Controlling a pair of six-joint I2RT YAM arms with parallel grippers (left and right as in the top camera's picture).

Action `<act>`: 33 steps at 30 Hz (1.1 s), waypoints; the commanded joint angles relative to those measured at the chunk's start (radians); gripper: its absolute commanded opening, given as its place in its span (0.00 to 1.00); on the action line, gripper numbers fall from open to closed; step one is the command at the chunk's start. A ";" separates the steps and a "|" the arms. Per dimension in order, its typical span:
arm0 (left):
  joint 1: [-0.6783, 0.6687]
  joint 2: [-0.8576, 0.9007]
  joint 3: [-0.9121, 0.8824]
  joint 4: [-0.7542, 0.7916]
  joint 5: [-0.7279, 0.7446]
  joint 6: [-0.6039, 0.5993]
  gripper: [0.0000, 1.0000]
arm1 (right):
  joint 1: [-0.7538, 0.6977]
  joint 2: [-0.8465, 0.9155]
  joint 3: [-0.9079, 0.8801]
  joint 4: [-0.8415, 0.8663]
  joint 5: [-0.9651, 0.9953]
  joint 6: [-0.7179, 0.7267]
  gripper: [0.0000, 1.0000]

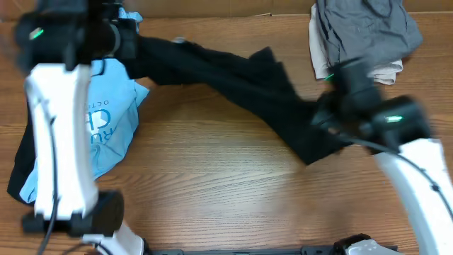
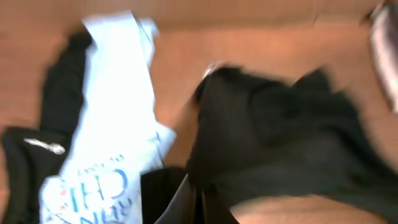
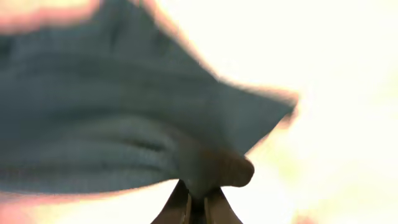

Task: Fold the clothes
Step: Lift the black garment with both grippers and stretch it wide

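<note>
Clamped tight on opposite ends, our left tool (image 2: 189, 194) and right tool (image 3: 198, 200) stretch the black shirt (image 1: 241, 85) from ten to three o'clock across the desk (image 1: 212, 184); we judge this the spreading step, laying flat next.

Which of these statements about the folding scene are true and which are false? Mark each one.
1. The left gripper and right gripper both pinch the black shirt. True.
2. The black shirt lies neatly folded. False: it is stretched, rumpled, between the grippers.
3. The light-blue tee lies on the robot's right. False: it lies on the left side.
4. A grey clothes pile sits at the far right of the table. True.
</note>
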 commanded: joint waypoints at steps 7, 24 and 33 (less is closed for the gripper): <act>0.040 -0.254 0.018 0.087 -0.042 0.001 0.04 | -0.351 -0.024 0.490 -0.118 -0.227 -0.329 0.04; 0.040 -0.482 0.017 0.203 -0.161 0.002 0.04 | -0.409 -0.011 0.729 -0.331 -0.251 -0.446 0.04; 0.040 -0.286 0.015 0.191 -0.122 0.034 0.04 | -0.409 0.158 0.728 -0.264 -0.310 -0.502 0.04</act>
